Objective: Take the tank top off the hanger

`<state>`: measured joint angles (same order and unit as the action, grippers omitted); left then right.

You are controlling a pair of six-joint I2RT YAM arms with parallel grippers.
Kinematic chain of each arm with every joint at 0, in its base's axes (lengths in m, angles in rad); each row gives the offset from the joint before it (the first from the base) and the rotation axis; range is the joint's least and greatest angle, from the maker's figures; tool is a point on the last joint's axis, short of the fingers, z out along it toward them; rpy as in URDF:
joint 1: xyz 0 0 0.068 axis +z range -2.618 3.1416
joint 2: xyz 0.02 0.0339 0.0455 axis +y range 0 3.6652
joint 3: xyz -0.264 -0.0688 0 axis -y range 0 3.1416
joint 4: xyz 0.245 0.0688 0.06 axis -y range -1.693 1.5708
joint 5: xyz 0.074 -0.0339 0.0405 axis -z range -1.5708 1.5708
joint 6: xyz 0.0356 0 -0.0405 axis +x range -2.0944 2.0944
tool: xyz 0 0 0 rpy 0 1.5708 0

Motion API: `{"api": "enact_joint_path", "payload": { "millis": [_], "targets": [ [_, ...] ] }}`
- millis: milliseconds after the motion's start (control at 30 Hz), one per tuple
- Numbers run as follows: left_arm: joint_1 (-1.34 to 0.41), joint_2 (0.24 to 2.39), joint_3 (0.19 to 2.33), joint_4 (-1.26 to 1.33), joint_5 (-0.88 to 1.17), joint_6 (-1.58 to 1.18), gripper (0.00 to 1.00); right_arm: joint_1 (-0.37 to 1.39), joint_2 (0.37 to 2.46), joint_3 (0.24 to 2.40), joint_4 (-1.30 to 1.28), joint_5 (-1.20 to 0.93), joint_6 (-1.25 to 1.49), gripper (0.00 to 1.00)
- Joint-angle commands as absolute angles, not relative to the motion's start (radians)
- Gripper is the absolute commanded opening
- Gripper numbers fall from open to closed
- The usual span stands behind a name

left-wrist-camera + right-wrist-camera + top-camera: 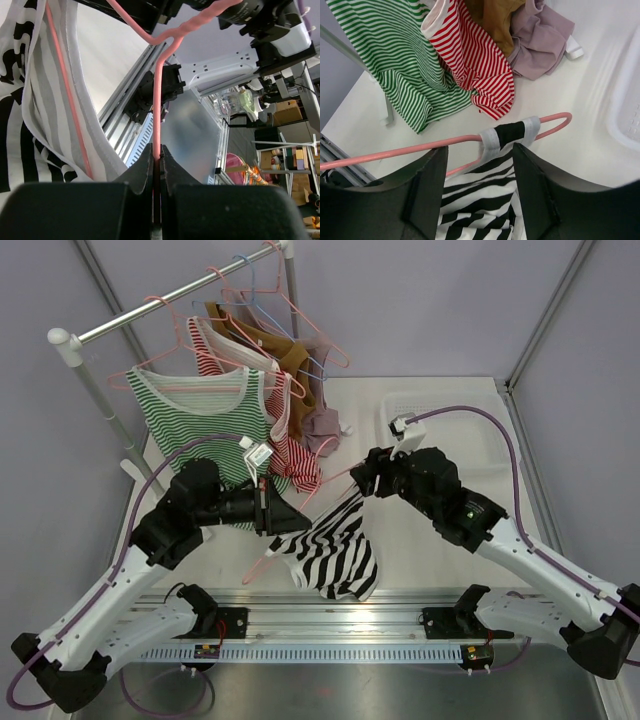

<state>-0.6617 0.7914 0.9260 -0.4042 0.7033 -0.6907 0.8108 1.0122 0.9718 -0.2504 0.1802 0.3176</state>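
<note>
Closest to the lens, in the left wrist view, the left gripper (pixel 157 155) has its black fingers pinched tight on the pink hanger (pixel 158 100), whose wire climbs from the pinch toward 12 o'clock. From above, the white table (pixel 460 420) fills the middle of the scene. The clothes rack (pixel 110 320) stands off at 10 o'clock, with a green striped top (pixel 200 420) and a red striped top (pixel 300 460) hanging from it. The black-and-white tank top (pixel 335 555) droops between the two arms, toward 6 o'clock of centre. I cannot tell whether its hem rests on the table. The right gripper (pixel 480 150) sits at about 1 o'clock of the garment with its fingers spread wide. They straddle the hanger's far end and grip nothing. One strap (pixel 510 134) is looped over that end, just inside the bend in the wire. To my eye the fabric is light, limp and stretchy, so it will sag and bunch and will not hold any shape. It should slide along the smooth wire easily enough. The hanger looks thin and springy, so it wants a firm hold. I would take the strap right where it crosses the wire. There the cloth is narrow and doubled, and it can be pulled outward past the bend toward 3 o'clock.
</note>
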Motion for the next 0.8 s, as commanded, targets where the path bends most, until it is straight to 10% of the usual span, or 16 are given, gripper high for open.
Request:
{"api": "enact_joint_path", "payload": {
  "millis": [0, 467, 767],
  "targets": [
    [-0.673, 0.764, 0.931, -0.279, 0.759, -0.729, 0.00, 0.784, 1.020, 0.973, -0.147, 0.176, 0.316, 0.60],
    [-0.675, 0.759, 0.985, -0.416, 0.663, -0.627, 0.00, 0.736, 0.974, 0.950, -0.178, 0.183, 0.261, 0.06],
    [-0.675, 0.752, 1.012, -0.488, 0.649, -0.565, 0.00, 0.674, 0.979, 0.976, -0.245, 0.219, 0.230, 0.00]
  ]
}}
